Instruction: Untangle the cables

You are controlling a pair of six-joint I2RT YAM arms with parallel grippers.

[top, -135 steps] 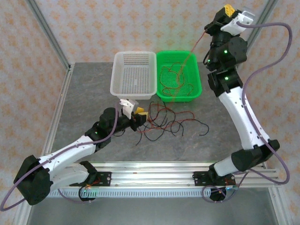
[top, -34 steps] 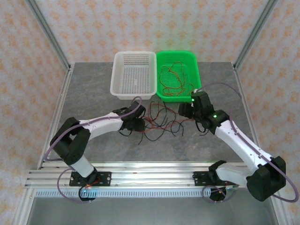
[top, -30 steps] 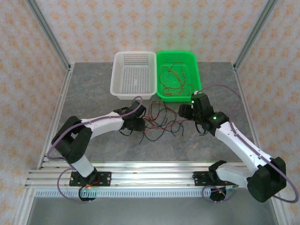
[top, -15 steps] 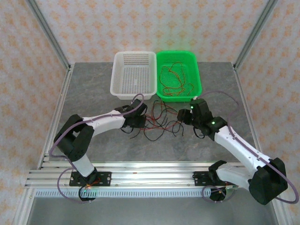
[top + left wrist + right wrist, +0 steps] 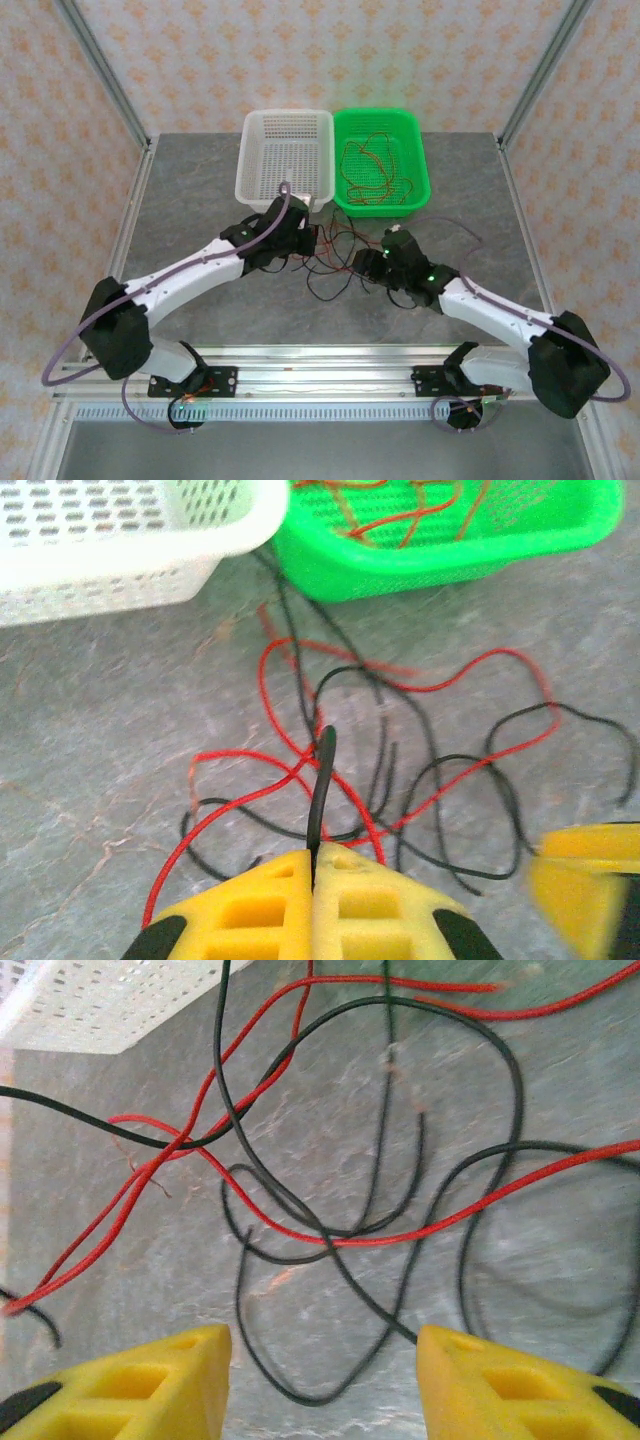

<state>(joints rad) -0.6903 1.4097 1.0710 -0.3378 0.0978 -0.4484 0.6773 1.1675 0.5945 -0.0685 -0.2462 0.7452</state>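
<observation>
I take the green plastic mesh basket [image 5: 421, 186] as my marker. The loose tangle of thin red and black cables [image 5: 337, 262] lies on the grey stone-look table [image 5: 190, 200] just in front of it, and more thin reddish wires [image 5: 370, 165] lie inside it. The white perforated basket [image 5: 250, 172] sits touching its left side.

My left gripper [image 5: 313, 865] is at the left edge of the tangle, in front of the seam between the two baskets. Its yellow jaws are pressed together on one black strand [image 5: 322, 775], which rises straight out from between them. My right gripper [image 5: 325, 1360] hangs over the tangle's right part, in front of the green basket, with its jaws apart and nothing between them.

My worry is the pull. That black strand crosses under and over several red loops, so I judge a fast lift would drag the whole knot along, or cinch it tighter. The wire is so fine that it could slide out of the pads. If I close the right jaws where they hang, I may pinch several strands at once.
</observation>
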